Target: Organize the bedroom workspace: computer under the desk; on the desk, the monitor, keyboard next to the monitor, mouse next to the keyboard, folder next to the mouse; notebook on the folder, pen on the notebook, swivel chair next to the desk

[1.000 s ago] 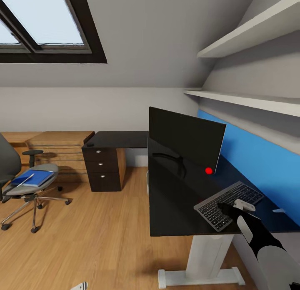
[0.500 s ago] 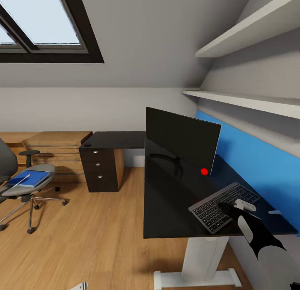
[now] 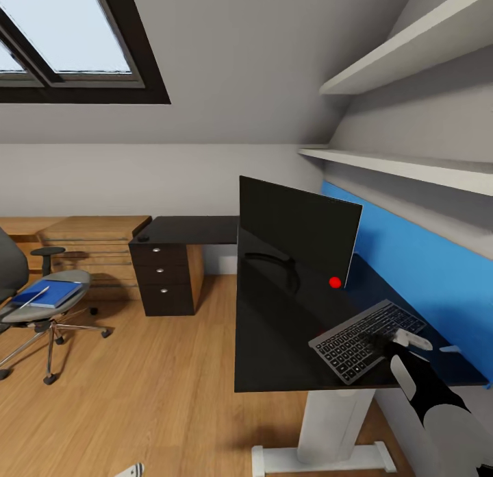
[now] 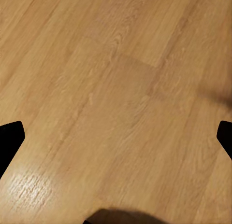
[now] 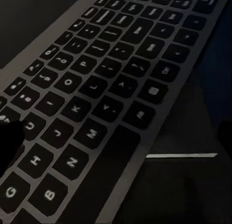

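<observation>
Fingertips of the right gripper (image 3: pixel 383 345) rested over the keyboard (image 3: pixel 366 339), dark against its keys, and whether they were clenched on its frame or released could not be told. From the right wrist view the keyboard (image 5: pixel 92 89) lay flat on the glossy top, its grey frame running along the key rows, with a dark finger (image 5: pixel 8 144) showing at one side. The keyboard sat angled near the front corner of the desk (image 3: pixel 274 340), close to the edge by the blue wall panel (image 3: pixel 418 264). Behind it the monitor (image 3: pixel 298 234) stood upright on the same desk surface, black front showing, red dot at its lower corner.

Along the far wing of the desk, the mouse (image 3: pixel 142 238) lay at the end corner above the black drawers (image 3: pixel 164 279). Well apart on the wooden floor (image 3: pixel 157 388) stood the swivel chair (image 3: pixel 34 306), its seat carrying the folder (image 3: pixel 48 294), with the pen (image 3: pixel 31 297) lying across the folder.

Two black fingers (image 4: pixel 9 142) of the left gripper (image 4: pixel 116 142) stood wide apart over bare floor (image 4: pixel 116 89), grasping nothing.
</observation>
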Robot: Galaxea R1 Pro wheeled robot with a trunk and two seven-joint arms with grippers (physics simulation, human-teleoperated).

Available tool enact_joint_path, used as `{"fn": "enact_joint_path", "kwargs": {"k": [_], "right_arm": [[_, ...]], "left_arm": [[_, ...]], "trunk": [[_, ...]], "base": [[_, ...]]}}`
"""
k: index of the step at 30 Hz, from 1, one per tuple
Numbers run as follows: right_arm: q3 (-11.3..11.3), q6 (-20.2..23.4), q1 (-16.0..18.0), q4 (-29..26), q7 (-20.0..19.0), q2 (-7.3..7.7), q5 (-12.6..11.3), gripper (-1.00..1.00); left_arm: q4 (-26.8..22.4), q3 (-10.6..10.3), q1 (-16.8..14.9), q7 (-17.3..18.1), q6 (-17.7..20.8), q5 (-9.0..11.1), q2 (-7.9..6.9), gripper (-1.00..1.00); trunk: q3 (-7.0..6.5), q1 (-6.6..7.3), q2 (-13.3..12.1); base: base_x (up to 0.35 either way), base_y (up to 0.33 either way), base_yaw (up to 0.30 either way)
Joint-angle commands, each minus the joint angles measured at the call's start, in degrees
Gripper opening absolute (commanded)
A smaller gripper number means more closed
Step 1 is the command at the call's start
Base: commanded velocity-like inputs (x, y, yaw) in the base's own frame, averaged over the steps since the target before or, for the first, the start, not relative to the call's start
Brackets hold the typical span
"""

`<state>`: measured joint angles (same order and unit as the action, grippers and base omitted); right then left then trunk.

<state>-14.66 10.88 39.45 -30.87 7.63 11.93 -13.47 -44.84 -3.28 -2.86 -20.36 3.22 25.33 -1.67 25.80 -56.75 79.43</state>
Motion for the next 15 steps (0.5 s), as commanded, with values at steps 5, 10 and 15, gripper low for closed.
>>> {"fn": "enact_joint_path", "kwargs": {"k": [5, 10, 15], "right_arm": [[0.2, -0.4, 0.0, 0.0, 1.6, -0.05, -0.6, 1.00], [0.2, -0.5, 0.0, 0.0, 1.8, -0.12, -0.6, 1.00], [0.5, -0.5, -0.1, -1.1, 1.4, -1.44, -1.2, 1.00]], "left_arm": [[-0.1, -0.3, 0.0, -0.5, 0.2, 0.3, -0.10, 1.00], [-0.2, -0.3, 0.0, -0.5, 0.2, 0.3, -0.09, 1.00], [1.1, -0.7, 0.0, -0.5, -1.1, 0.0, 1.22, 1.00]], "trunk": [[0.07, 0.00, 0.0], [0.07, 0.00, 0.0], [0.07, 0.00, 0.0]], "base": [[0.000, 0.000, 0.000], [0.000, 0.000, 0.000], [0.000, 0.000, 0.000]]}}
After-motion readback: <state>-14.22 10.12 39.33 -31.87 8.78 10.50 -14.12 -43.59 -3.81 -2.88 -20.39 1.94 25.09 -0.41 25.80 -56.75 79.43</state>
